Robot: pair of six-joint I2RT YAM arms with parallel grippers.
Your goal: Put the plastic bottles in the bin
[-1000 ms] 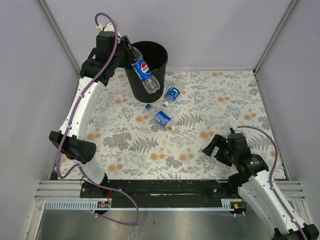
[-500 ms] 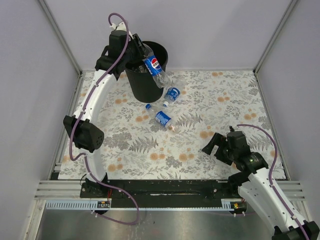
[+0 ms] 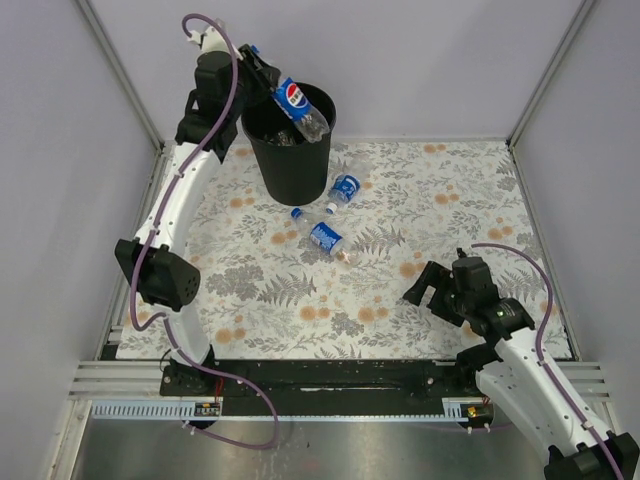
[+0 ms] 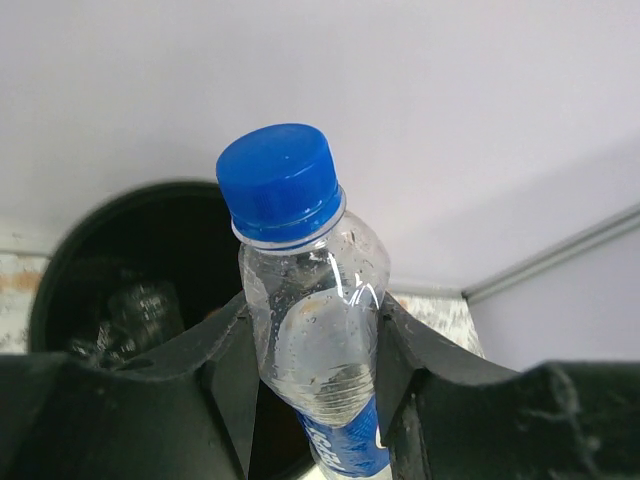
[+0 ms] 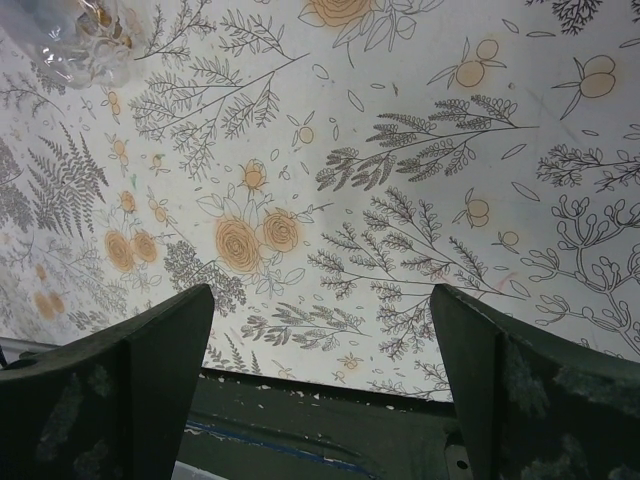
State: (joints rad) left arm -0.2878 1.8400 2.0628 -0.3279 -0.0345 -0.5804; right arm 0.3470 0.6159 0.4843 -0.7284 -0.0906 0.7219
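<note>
My left gripper (image 3: 270, 82) is shut on a clear plastic bottle (image 3: 298, 106) with a blue label and holds it tilted over the open top of the black bin (image 3: 292, 160). In the left wrist view the fingers clamp the bottle (image 4: 310, 330) below its blue cap (image 4: 280, 180), with the bin's mouth (image 4: 60, 270) behind and crumpled bottles (image 4: 130, 315) inside. Two more blue-labelled bottles lie on the table, one (image 3: 345, 188) beside the bin and one (image 3: 323, 238) nearer the middle. My right gripper (image 3: 428, 288) is open and empty, low over the right front.
A floral cloth (image 3: 420, 200) covers the table, with grey walls on three sides. The right wrist view shows the cloth, the table's black front rail (image 5: 330, 425) and part of a clear bottle (image 5: 85, 40) at the top left.
My left arm has raised the bottle slightly and moved it farther back over the bin. The right arm has barely moved.
</note>
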